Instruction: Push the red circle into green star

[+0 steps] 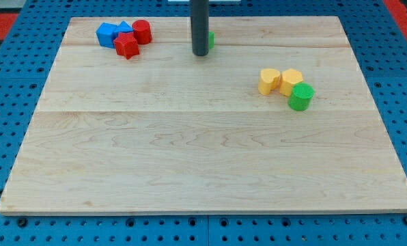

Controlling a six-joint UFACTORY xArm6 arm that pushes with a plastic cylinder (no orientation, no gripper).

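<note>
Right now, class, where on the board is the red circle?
The red circle sits near the view's top left, at the right end of a cluster with the red star and blue blocks, left of my tip.

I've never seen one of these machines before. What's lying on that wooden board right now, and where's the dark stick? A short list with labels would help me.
surface: pale wooden board
my tip, near the view's top, centre
green block: mostly hidden behind the rod, shape unclear
red cylinder block: top left, apart from my tip
red star-shaped block: just below and left of it
blue blocks: two, clustered at the view's left of the red ones
yellow blocks: two, side by side, right of centre
green cylinder block: touching the yellow pair
</note>
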